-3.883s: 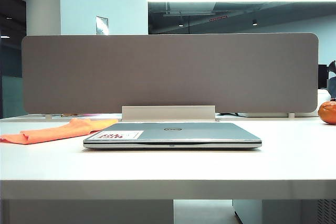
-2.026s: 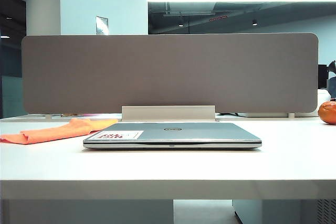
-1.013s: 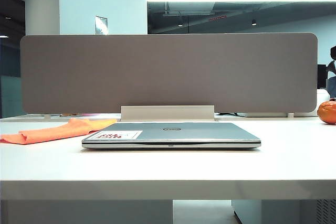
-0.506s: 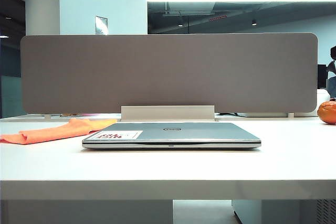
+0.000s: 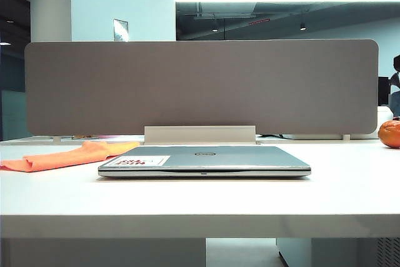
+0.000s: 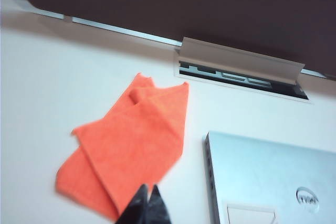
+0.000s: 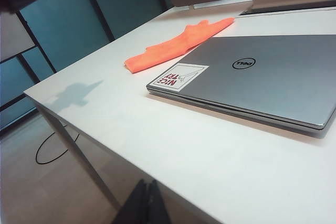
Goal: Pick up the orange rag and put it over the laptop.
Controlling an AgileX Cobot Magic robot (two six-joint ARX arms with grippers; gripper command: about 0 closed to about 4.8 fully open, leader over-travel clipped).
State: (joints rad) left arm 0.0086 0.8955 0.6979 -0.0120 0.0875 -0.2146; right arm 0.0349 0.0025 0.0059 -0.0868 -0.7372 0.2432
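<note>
The orange rag (image 6: 134,148) lies flat and folded well below and ahead of the left gripper (image 6: 147,203), whose jaws are pressed together and empty. The closed Dell laptop (image 7: 257,77) rests beyond the right gripper (image 7: 144,200), likewise closed, holding nothing.

Both the left end effector (image 6: 144,205) and right end effector (image 7: 143,203) show plain black, tapering fingertips.

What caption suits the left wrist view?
Shut left gripper above the orange rag, beside the closed laptop.
</note>
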